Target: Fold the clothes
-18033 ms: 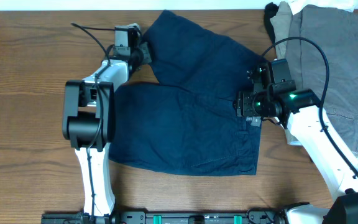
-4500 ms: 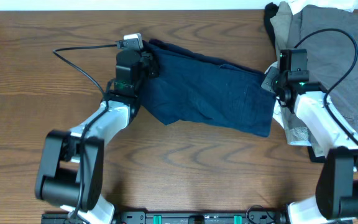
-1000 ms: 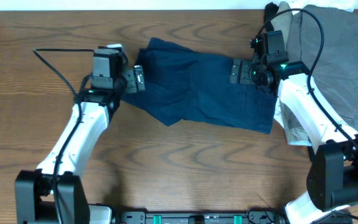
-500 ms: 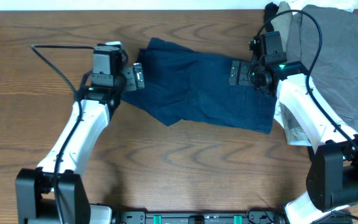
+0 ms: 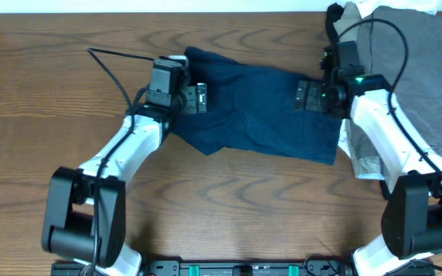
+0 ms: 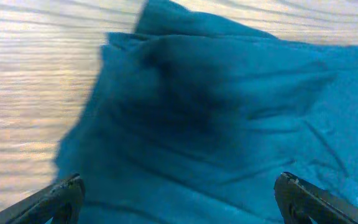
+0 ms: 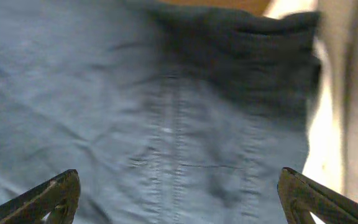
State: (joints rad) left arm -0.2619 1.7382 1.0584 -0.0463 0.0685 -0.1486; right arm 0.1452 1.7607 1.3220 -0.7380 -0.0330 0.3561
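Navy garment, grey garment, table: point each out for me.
navy garment (image 5: pixel 259 107), overhead view, middle of the folded cloth.
grey garment (image 5: pixel 424 69), overhead view, its flat centre.
table (image 5: pixel 29 169), overhead view, bare wood at left.

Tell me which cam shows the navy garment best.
Overhead: the whole navy garment shows, outline and all. Left wrist catches only one crumpled end; right wrist only a close patch with a seam.

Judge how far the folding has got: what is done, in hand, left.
Done: the navy garment lies doubled into a band. In hand: left gripper and right gripper hover open over its ends. Left: further folds, plus the grey garment heaped on the right.
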